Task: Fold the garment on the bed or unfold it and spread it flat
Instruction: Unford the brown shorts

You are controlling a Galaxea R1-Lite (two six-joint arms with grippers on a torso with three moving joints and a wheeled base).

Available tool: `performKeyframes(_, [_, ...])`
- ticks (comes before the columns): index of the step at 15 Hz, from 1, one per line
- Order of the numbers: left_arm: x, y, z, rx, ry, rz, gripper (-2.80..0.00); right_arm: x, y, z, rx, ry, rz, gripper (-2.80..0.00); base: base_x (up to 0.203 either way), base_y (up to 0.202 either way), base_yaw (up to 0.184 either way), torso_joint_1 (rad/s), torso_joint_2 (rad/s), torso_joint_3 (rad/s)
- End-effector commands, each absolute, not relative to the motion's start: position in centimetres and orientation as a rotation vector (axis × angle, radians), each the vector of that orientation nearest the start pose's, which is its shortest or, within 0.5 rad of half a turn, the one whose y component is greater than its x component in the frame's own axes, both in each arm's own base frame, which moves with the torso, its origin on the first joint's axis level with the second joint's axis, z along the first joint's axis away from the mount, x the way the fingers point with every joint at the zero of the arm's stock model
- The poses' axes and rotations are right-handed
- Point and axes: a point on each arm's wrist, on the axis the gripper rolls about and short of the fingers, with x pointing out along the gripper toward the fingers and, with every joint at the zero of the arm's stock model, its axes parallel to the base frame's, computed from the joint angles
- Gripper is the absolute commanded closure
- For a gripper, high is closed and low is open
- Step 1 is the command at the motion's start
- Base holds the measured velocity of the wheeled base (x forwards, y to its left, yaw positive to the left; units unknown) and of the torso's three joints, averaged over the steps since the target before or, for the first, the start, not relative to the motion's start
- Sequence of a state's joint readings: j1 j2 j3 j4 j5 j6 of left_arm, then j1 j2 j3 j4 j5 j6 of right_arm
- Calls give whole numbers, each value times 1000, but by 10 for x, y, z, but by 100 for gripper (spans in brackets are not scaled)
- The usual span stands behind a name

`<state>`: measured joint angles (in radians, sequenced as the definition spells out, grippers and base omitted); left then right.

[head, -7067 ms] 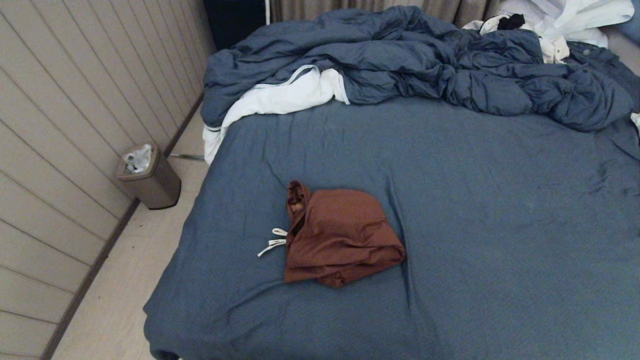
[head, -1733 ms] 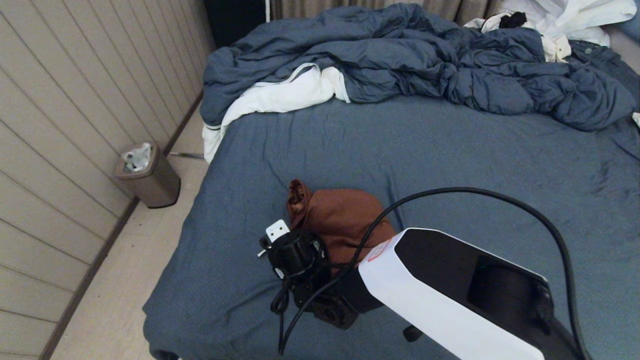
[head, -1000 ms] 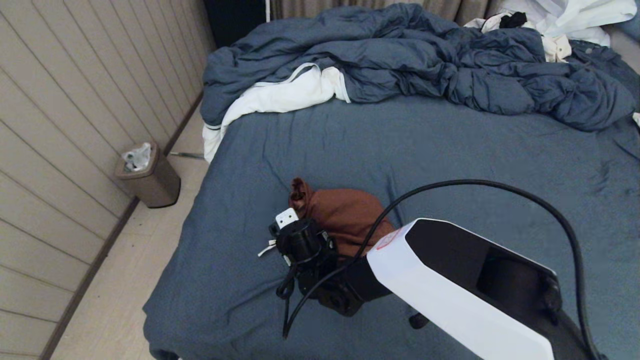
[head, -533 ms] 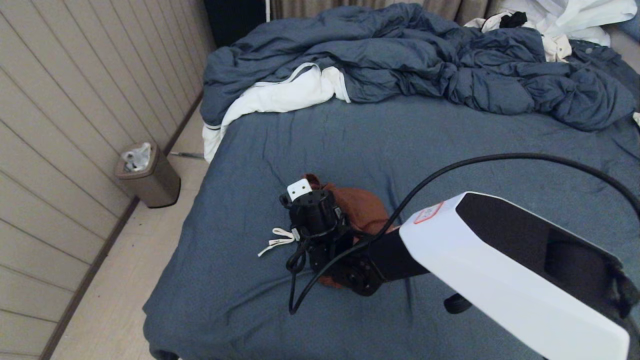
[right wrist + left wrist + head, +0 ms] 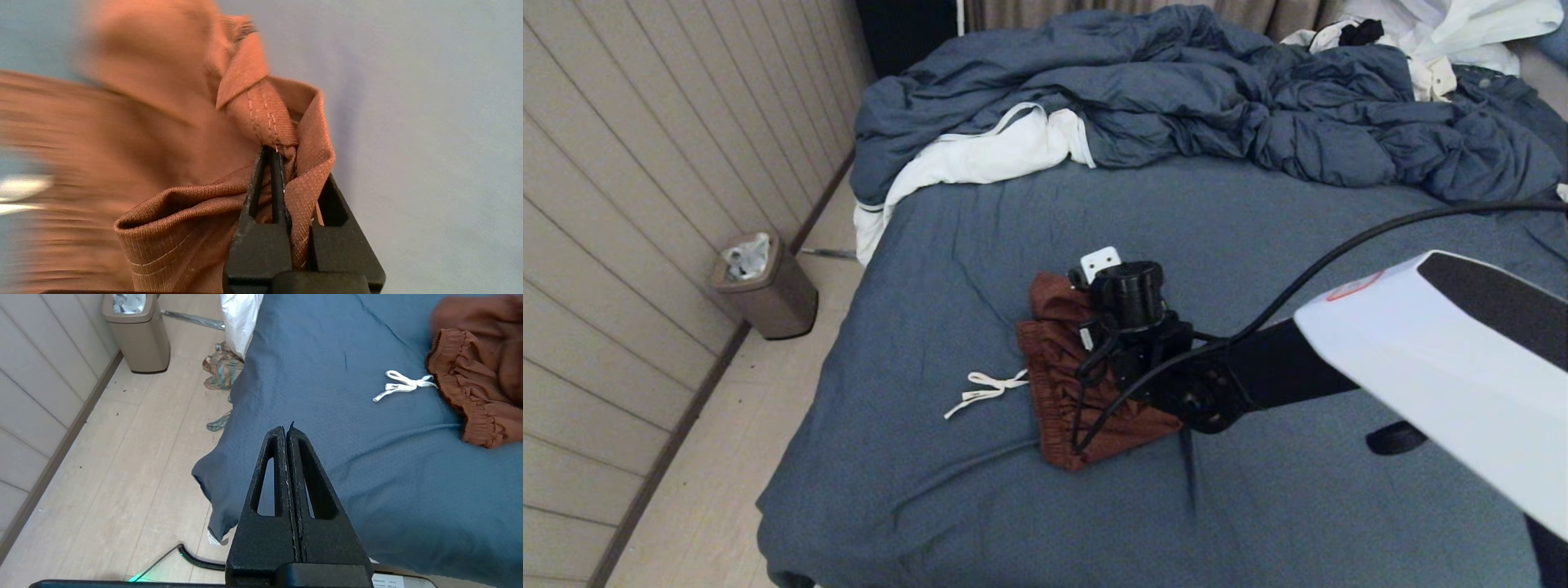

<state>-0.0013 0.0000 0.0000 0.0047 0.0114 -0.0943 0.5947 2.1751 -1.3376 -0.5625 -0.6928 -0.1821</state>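
The garment (image 5: 1058, 384), rust-brown shorts, lies bunched on the near-left part of the bed (image 5: 1298, 237). Its gathered waistband (image 5: 461, 392) faces left, and the white drawstring (image 5: 984, 390) trails onto the sheet. My right arm (image 5: 1258, 376) reaches in from the right, and its wrist covers the shorts' right part. In the right wrist view the right gripper (image 5: 282, 153) is shut on a stitched hem fold of the garment (image 5: 261, 110), lifted off the sheet. My left gripper (image 5: 286, 428) is shut and empty, hanging over the bed's near-left corner, well short of the shorts.
A rumpled blue duvet (image 5: 1176, 90) with a white lining (image 5: 980, 159) fills the far side of the bed. White clothes (image 5: 1445, 33) lie at the far right. Left of the bed are bare floor, a small bin (image 5: 764, 290) and a panelled wall.
My right gripper has moved down and across to the shorts and has the hem in it. The shorts have been dragged and partly opened, so the waistband now shows. The drawstring stayed put.
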Motion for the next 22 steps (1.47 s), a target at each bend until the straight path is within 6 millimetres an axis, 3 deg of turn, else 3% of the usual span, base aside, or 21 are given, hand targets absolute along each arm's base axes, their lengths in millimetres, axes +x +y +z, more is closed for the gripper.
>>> performKeyframes(1, [-23, 0, 75, -95, 6, 11, 0, 371, 186, 150, -328, 239, -168, 0, 0, 0, 0, 0, 0, 0])
performKeyframes(7, [-23, 0, 75, -96, 6, 11, 0, 400, 84, 133, -285, 268, -327, 0, 0, 0, 0, 0, 0, 0])
performKeyframes(11, [-23, 0, 75, -95, 6, 11, 0, 411, 36, 111, -270, 310, -385, 0, 0, 0, 0, 0, 0, 0])
performKeyframes(16, [-23, 0, 75, -95, 6, 11, 0, 419, -10, 86, -289, 254, -461, 0, 0, 0, 0, 0, 0, 0])
performKeyframes(20, [-23, 0, 75, -97, 6, 11, 0, 421, -20, 57, -301, 262, -451, 0, 0, 0, 0, 0, 0, 0])
performKeyframes(21, [-23, 0, 75, -96, 6, 12, 0, 419, -20, 56, -304, 263, -441, -280, 0, 0, 0, 0, 0, 0])
performKeyframes(22, [-23, 0, 75, -95, 6, 11, 0, 419, -19, 59, -300, 247, -433, -280, 0, 0, 0, 0, 0, 0])
